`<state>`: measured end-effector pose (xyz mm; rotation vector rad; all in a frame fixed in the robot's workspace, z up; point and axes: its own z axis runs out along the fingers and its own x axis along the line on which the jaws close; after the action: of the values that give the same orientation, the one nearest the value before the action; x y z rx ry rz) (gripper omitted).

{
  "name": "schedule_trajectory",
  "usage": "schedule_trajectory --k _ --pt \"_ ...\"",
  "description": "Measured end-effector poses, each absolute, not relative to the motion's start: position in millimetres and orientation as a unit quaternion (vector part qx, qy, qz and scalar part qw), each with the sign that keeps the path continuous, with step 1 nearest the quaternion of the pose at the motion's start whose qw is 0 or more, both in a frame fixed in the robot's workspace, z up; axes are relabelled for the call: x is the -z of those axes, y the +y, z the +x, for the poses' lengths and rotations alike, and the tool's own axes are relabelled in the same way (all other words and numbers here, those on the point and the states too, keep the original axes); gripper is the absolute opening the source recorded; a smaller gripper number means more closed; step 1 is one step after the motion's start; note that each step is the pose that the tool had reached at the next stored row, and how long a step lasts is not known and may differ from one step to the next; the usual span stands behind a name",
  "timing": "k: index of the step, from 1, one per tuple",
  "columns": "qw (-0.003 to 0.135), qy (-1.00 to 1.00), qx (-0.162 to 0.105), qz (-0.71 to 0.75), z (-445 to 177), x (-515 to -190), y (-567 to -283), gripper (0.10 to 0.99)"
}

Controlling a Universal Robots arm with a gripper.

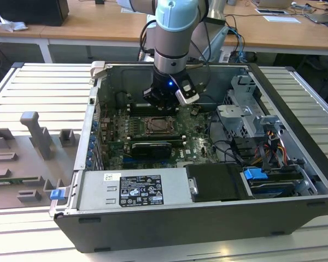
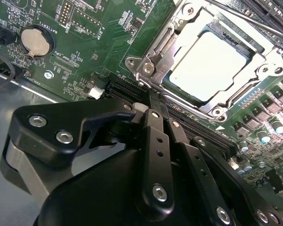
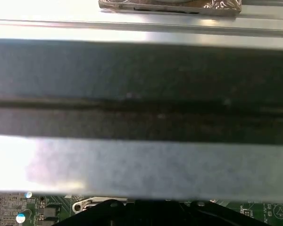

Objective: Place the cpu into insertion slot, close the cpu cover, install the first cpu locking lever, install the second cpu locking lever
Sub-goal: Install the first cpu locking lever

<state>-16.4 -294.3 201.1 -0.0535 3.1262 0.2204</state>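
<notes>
White lettering on the green circuit board (image 2: 108,52) cannot be read clearly.

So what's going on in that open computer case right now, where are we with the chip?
The arm's black gripper is down inside the open grey computer case, at the corner of the square silver-rimmed socket on the green circuit board. The pale silver square chip already lies in that socket, and the thin silver frame cover is folded down around it. The gripper is holding nothing.
</notes>
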Motion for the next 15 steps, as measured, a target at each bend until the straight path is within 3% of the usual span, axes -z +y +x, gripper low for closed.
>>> schedule_trajectory --k 15 --pt "0.004 0.997 -0.076 -0.017 -16.4 -206.4 -294.3 0.106"
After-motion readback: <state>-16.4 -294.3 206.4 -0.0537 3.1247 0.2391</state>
